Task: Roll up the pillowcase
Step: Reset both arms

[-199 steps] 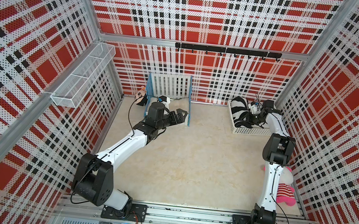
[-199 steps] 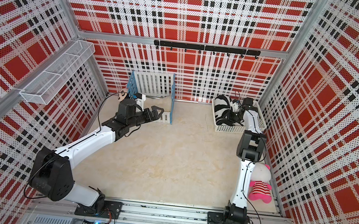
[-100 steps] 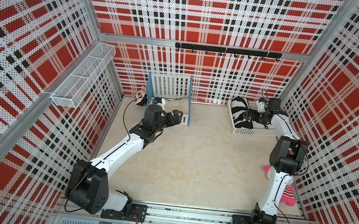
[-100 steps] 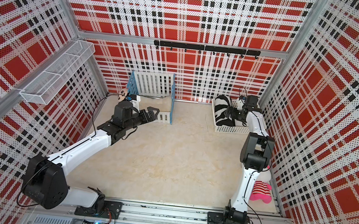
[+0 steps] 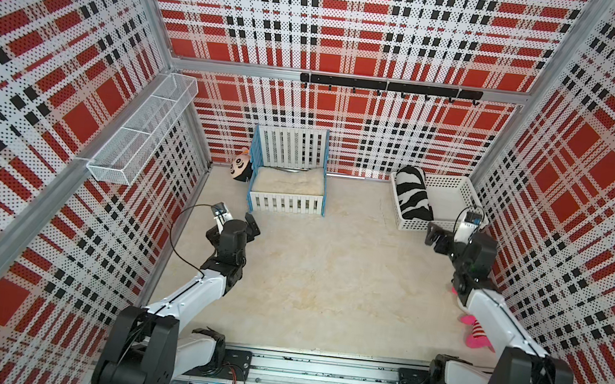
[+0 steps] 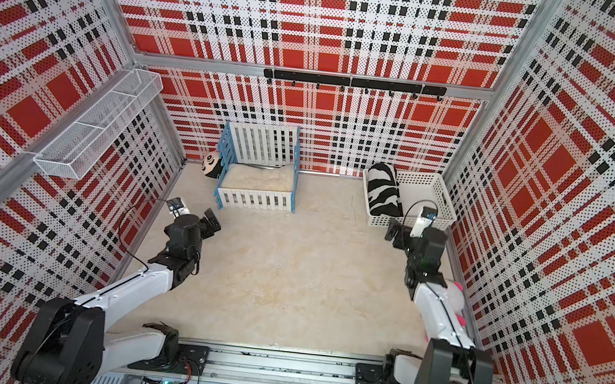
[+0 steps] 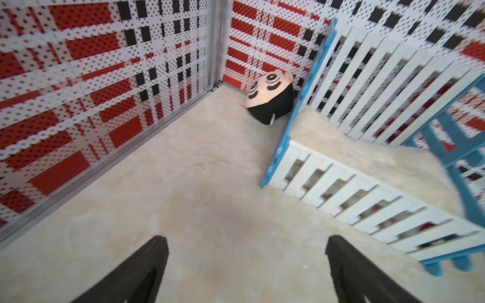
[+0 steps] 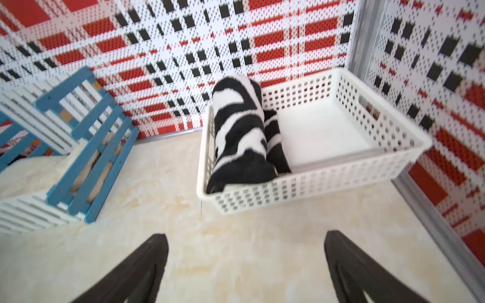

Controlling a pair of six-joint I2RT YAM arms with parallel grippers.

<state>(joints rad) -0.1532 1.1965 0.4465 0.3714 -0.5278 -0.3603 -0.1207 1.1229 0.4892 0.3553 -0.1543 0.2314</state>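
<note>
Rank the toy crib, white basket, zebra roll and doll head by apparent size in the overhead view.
1. toy crib
2. white basket, only slightly smaller
3. zebra roll
4. doll head

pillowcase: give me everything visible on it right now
The pillowcase is a soft plush roll, black-and-white zebra stripes outward. It lies lengthwise inside the white perforated basket, against the wall nearer the crib, far end riding above the rim, a smaller fold beside it. Only the basket touches it.

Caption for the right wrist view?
Rolled pillowcase in the basket, open right gripper clear of it.
</note>
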